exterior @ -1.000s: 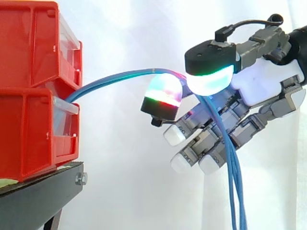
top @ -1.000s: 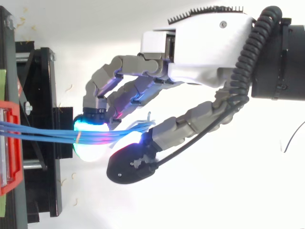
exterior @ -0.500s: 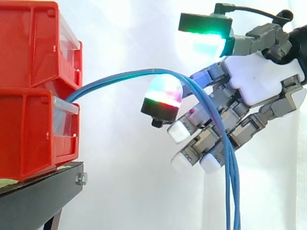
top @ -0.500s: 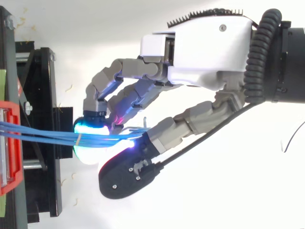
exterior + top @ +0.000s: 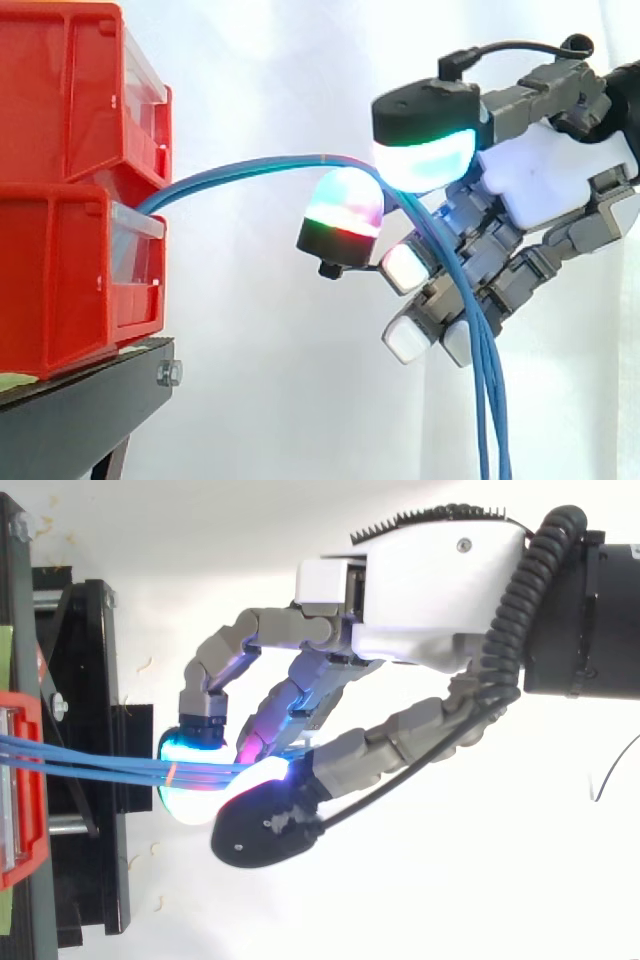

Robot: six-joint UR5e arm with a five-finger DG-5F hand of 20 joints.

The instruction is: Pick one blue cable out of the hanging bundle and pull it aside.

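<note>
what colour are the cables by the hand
Blue. The cables show best in the side view, arching from the bins.

No legible text or numbers on red bins (image 5: 70, 120), hand (image 5: 440, 590).

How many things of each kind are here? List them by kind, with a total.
Red plastic bins: 2
Black metal stand: 1
Bundle of thin blue cables: 1
Robot hand with glowing pads: 1
Total: 5
</note>
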